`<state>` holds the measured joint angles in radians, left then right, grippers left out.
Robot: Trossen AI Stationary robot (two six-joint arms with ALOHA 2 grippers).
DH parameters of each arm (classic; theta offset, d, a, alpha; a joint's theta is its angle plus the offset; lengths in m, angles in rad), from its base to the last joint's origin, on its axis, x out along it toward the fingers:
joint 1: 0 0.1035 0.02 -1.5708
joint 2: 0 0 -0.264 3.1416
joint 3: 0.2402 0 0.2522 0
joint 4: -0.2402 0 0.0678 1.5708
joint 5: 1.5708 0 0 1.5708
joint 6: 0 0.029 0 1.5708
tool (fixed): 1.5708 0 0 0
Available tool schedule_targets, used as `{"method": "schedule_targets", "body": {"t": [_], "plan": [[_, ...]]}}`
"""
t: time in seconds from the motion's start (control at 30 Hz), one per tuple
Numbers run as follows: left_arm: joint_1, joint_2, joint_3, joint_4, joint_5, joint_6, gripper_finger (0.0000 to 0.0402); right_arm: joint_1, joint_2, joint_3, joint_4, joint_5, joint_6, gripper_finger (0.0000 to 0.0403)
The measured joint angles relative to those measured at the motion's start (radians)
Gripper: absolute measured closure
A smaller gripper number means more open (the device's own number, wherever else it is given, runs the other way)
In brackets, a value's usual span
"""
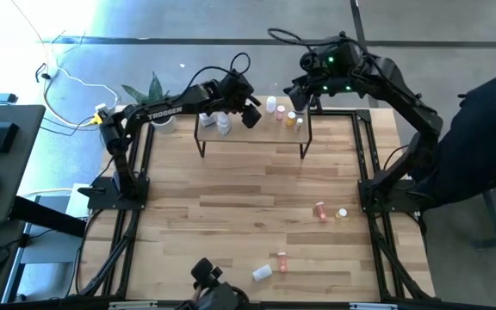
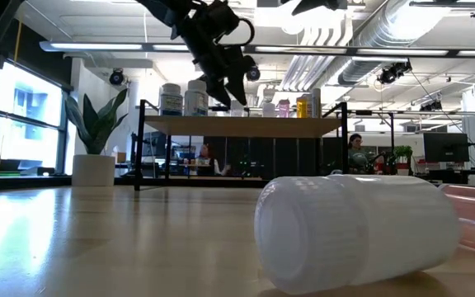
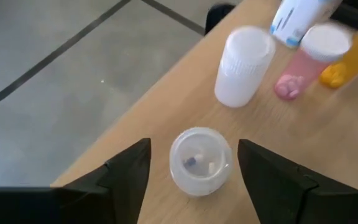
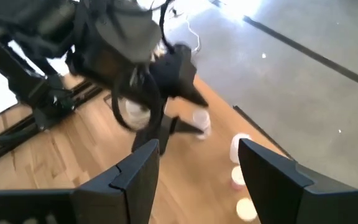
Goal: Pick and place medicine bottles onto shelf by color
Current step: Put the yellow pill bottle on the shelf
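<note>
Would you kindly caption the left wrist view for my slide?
Open left gripper straddles a clear bottle standing on the shelf.

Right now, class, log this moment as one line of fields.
left end effector: open, above clear bottle on shelf | right end effector: open, empty, over shelf | white bottle: on table

The left arm reaches from its base at the left of the high view up and across to the upper middle, forearm running rightward, wrist bent down. The left gripper (image 1: pixel 250 114) hangs there, its two dark fingers (image 3: pixel 129 171) spread well apart in the wrist view. In the low view that gripper (image 2: pixel 225 82) points downward at top centre. The right arm rises from the right edge and folds back toward upper centre; the right gripper (image 1: pixel 302 96) hovers there, fingers (image 4: pixel 263 165) parted.
</note>
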<state>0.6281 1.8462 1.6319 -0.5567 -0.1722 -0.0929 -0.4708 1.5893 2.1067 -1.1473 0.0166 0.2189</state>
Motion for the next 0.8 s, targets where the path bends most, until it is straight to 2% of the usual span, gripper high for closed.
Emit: {"method": "schedule_targets", "body": {"t": [0.2,0.33,0.7,0.8], "plan": [[0.0,-0.042,0.031,-0.013,0.013,0.026,0.0171,0.05,-0.005,-0.017,-0.106,0.025,-0.017,0.0192],[-0.006,-0.082,0.047,-0.062,0.017,0.039,0.0172,0.094,-0.004,-0.084,-0.141,0.082,0.004,0.0192],[-0.057,-0.205,0.047,-0.208,0.02,0.069,0.017,0.218,-0.026,-0.281,-0.165,0.085,0.149,0.0192],[-0.077,-0.235,0.009,-0.216,0.048,0.058,0.017,0.26,-0.061,-0.366,-0.164,0.086,0.218,0.0192]]}}
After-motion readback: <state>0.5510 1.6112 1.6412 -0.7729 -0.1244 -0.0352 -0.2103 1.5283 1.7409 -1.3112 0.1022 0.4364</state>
